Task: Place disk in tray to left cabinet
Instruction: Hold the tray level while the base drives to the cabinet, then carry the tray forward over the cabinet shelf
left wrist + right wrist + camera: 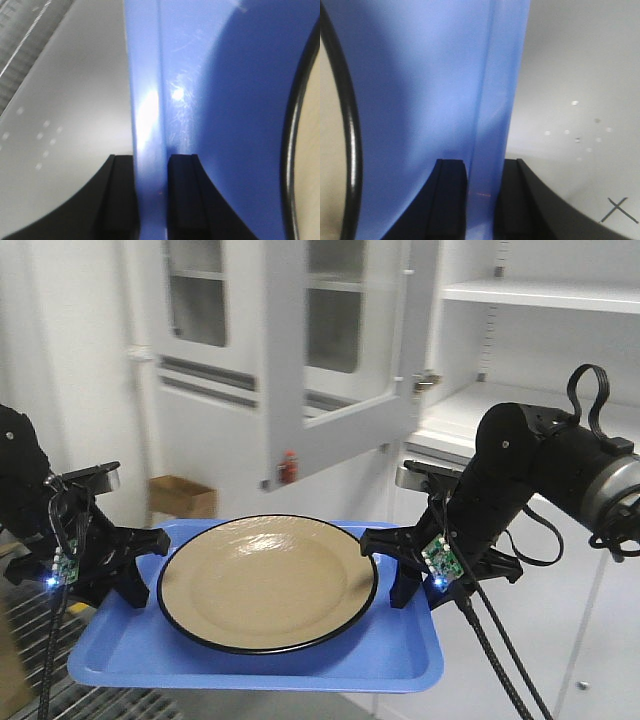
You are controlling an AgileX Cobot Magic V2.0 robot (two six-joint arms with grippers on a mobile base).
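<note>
The tan disk [267,580] with a thin black rim lies in the blue tray [250,660], which hangs in the air between my two grippers. My left gripper [140,568] is shut on the tray's left rim [148,125]. My right gripper [392,565] is shut on the tray's right rim [492,110]. The disk's black edge shows at the right of the left wrist view [292,130] and at the left of the right wrist view [347,125]. The light-grey cabinet [330,350] with glass-paned doors stands behind the tray, one door swung open.
Open flat shelves [540,295] sit at the upper right, with closed white lower doors [600,640] below. A cardboard box [182,498] sits on the floor behind the tray at left. A metal grid surface [60,700] lies at the bottom left.
</note>
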